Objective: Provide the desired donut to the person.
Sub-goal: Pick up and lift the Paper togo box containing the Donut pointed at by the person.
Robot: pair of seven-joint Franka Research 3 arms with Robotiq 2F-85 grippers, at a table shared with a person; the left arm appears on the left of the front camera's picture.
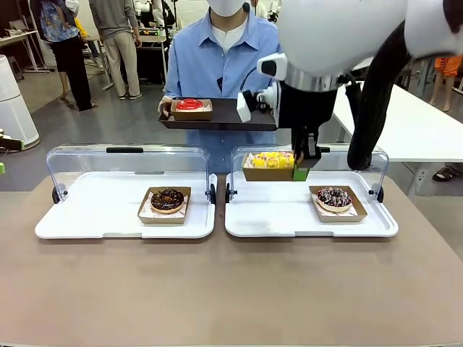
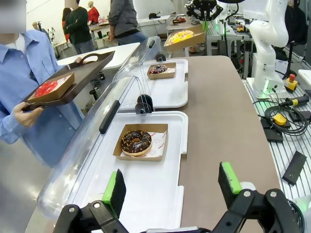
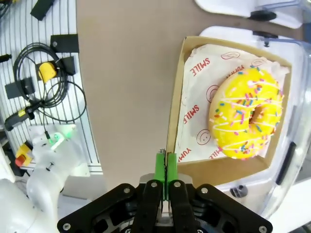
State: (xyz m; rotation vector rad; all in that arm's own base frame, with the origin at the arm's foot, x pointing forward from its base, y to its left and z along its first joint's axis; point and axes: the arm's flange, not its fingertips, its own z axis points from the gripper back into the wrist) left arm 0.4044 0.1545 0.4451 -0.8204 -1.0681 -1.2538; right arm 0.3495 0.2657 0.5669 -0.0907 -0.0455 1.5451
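Right pincer (image 3: pixel 166 167) is clenched on the rim of the cardboard box (image 3: pixel 177 97) carrying the yellow donut (image 3: pixel 247 112), raised over the right tray (image 1: pixel 268 217). Left pincer (image 2: pixel 172 180) hangs released out to the left of the left tray (image 2: pixel 146 174), which holds a chocolate donut (image 2: pixel 136 141); the person (image 1: pixel 217 65) stands across the bench (image 1: pixel 217 289) holding a dark tray (image 1: pixel 231 116).

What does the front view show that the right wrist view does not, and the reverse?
Front: the person holding a dark tray with a red donut; two chocolate donuts. Right wrist: smiley print on the paper; cables. Both: the yellow donut in its box, its rim pinched by the shut right end effector.
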